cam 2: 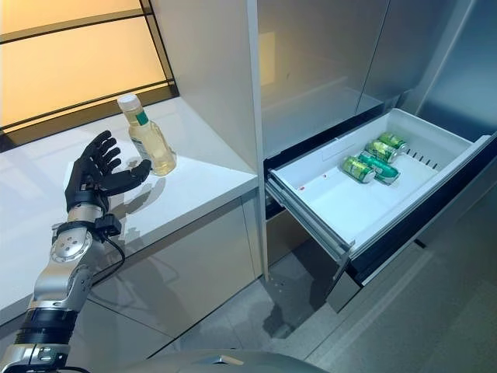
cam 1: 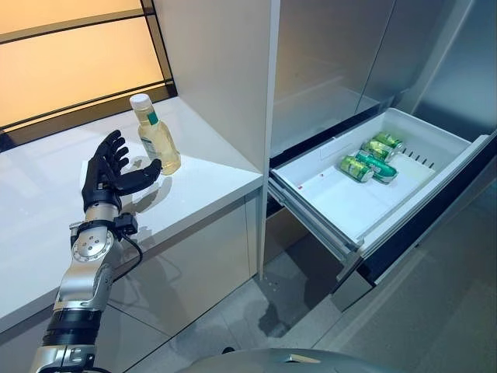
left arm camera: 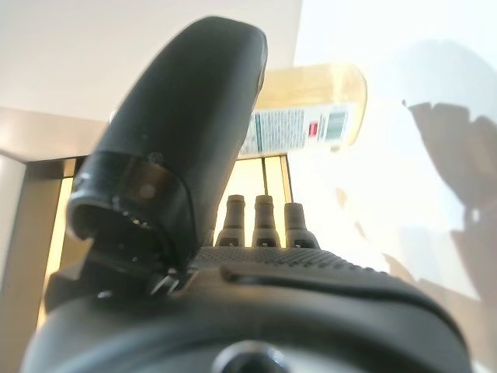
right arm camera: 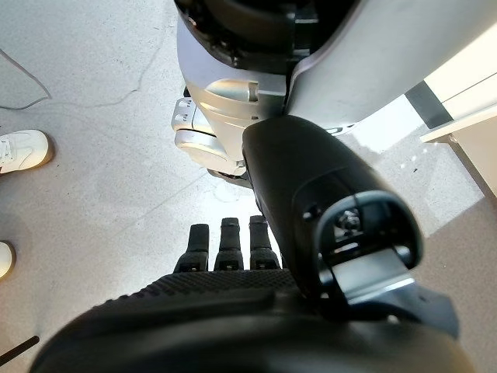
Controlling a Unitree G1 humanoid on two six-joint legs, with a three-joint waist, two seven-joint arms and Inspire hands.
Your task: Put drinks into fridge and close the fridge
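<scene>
A clear bottle of yellow drink with a white cap (cam 1: pixel 156 135) stands upright on the white counter (cam 1: pixel 46 194), near the fridge's side wall. My left hand (cam 1: pixel 109 167) is open beside it, fingers straight and thumb reaching toward the bottle's base without holding it. The bottle also shows past the thumb in the left wrist view (left arm camera: pixel 311 116). The fridge's white drawer (cam 1: pixel 342 206) is pulled out, with green cans (cam 1: pixel 371 162) lying at its back. My right hand (right arm camera: pixel 233 256) hangs open over the floor in the right wrist view.
The fridge's steel doors (cam 1: pixel 334 62) rise above the open drawer. A window (cam 1: pixel 70 54) runs behind the counter. A person's white shoes (right arm camera: pixel 23 151) stand on the grey floor in the right wrist view.
</scene>
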